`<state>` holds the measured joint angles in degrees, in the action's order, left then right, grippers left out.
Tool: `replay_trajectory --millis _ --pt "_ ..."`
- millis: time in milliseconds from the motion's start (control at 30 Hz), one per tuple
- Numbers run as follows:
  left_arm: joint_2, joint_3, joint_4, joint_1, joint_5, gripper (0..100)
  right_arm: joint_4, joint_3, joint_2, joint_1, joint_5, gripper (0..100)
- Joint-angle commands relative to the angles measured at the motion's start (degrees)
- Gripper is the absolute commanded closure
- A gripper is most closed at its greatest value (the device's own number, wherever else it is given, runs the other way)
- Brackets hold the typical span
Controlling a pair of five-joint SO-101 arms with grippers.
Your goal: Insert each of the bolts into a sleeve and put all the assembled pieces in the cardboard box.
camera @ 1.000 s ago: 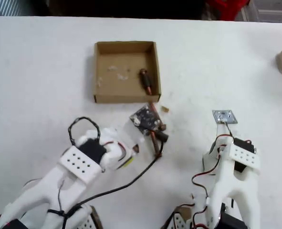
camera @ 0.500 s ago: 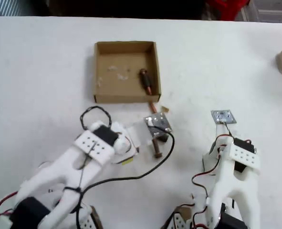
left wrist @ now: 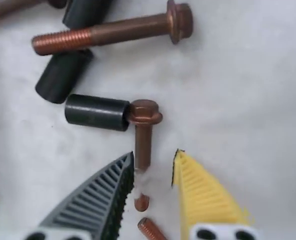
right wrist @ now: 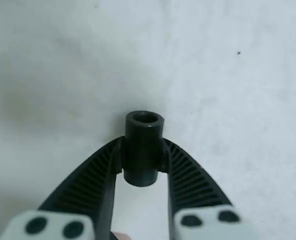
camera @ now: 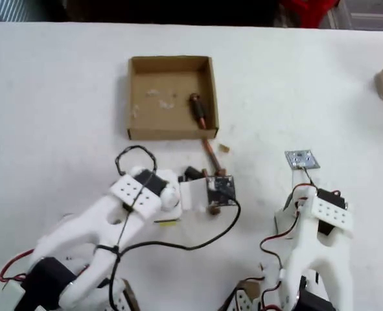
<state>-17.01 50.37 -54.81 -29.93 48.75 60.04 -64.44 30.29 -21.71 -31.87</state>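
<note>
1. Your left claw (left wrist: 154, 156) stands open, one finger on either side of a copper bolt (left wrist: 143, 140) that lies on the white surface (left wrist: 248, 90).
2. A black sleeve (left wrist: 95, 112) touches that bolt's head. A second bolt (left wrist: 112, 30) lies near.
3. Your right claw (right wrist: 141, 145) is closed on a second sleeve (right wrist: 143, 127).
4. Seen from above, the cardboard box (camera: 170, 61) sits at 12 o'clock from your left claw. One assembled piece (camera: 198, 110) rests at the box's 3 o'clock side.
</note>
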Motion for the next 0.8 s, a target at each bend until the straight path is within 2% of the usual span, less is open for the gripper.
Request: replay_trajectory --millis 0,133,633,767 --pt "-0.13 -0.35 1.76 -3.38 0.44 84 -0.4 0.35 1.54 -0.31 -0.7 98.1" --pt "-0.04 -0.18 5.36 -4.26 -4.66 84 -0.4 0.35 1.71 -0.31 -0.7 98.1" --pt "8.92 -5.36 4.22 -1.19 -2.2 84 -0.4 0.35 1.36 -0.31 -0.7 98.1" --pt "12.97 -8.35 3.78 -1.19 -6.68 84 -0.4 0.35 1.45 -0.4 -0.7 98.1"
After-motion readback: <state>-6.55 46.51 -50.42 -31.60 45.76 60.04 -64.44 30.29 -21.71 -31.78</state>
